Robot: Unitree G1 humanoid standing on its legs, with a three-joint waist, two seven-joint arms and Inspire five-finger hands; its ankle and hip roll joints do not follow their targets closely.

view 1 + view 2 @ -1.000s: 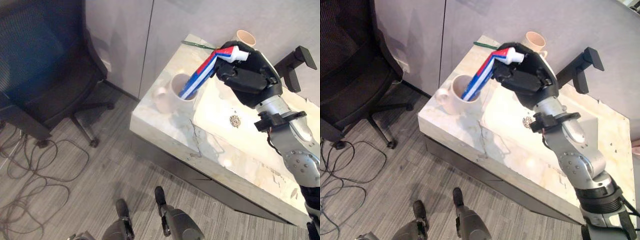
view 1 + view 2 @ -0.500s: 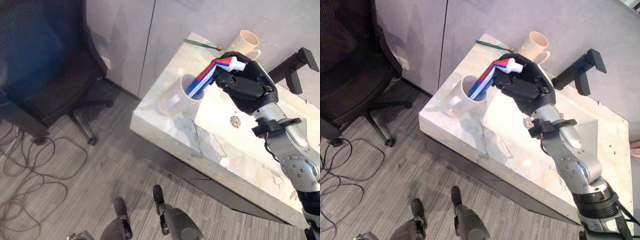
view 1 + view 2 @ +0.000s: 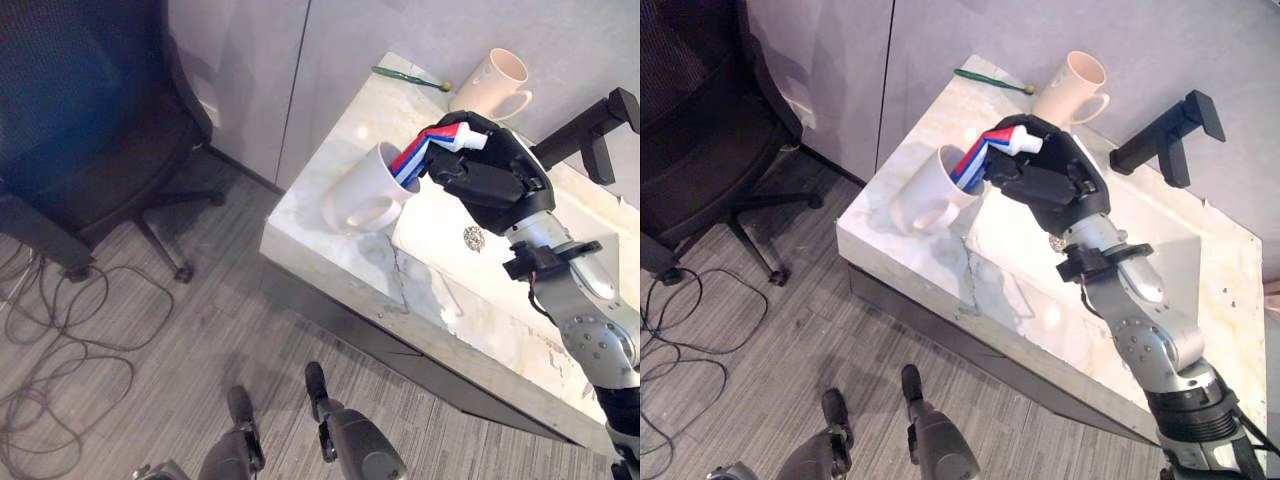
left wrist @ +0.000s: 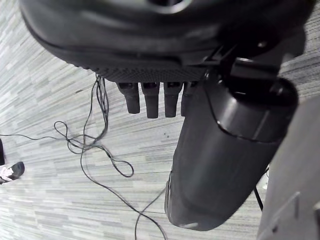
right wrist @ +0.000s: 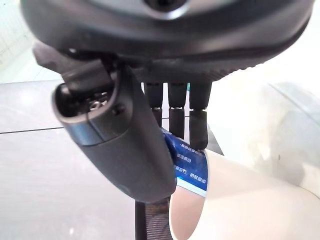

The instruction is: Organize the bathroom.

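Observation:
My right hand [image 3: 490, 178] is shut on a red, white and blue toothpaste tube [image 3: 424, 150], holding it near its white cap. The tube's lower end sits inside a white mug [image 3: 362, 192] on the marble counter's left corner [image 3: 300, 240]. That mug is tipped over, its mouth turned toward the hand and its handle facing the front. In the right wrist view the thumb [image 5: 125, 140] and fingers clamp the blue part of the tube [image 5: 189, 169] at the mug's rim [image 5: 220, 200]. My left hand [image 4: 220, 150] hangs over the floor, fingers relaxed.
A beige mug [image 3: 492, 84] and a green toothbrush [image 3: 408, 78] lie at the counter's back edge. The sink basin with its drain [image 3: 472, 237] is under my right wrist, a black faucet [image 3: 600, 125] behind it. An office chair [image 3: 90, 130] stands at the left.
The white mug has gone from upright to tipped over toward my right hand. My right hand has pushed the tube deeper into it. The view has shifted slightly.

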